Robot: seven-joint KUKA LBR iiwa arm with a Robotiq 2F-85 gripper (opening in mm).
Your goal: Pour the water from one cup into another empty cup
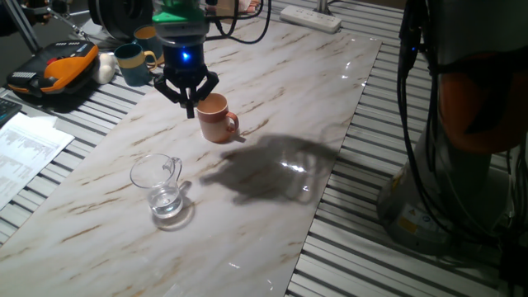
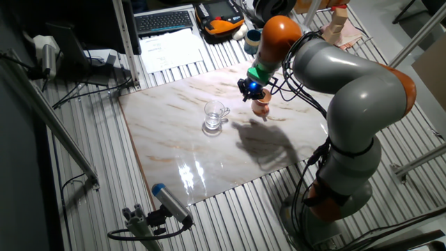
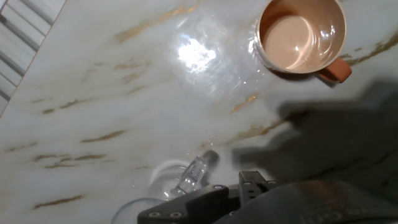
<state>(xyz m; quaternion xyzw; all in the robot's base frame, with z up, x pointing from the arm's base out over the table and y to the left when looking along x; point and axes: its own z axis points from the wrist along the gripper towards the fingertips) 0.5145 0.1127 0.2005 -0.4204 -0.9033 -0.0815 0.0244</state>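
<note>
The gripper (image 1: 190,101) hangs above the table, beside the terracotta mug (image 1: 217,118) toward the worktop's far edge, its fingers closed and holding nothing. The glass mug (image 1: 162,186), upright with a little water (image 1: 167,203) at its base and its handle turned toward the arm's side, stands well apart toward the near edge. My judgement: the arm, pointing steeply down, must travel toward that edge and meet the handle.

**Arm and gripper: appearance**

The arm (image 2: 348,84) is built of rounded grey segments joined by orange bands. Black cables are run along it. A green ring and a blue light are seen above the black gripper (image 1: 188,101); screws are visible on its fingers (image 3: 186,208).
</note>
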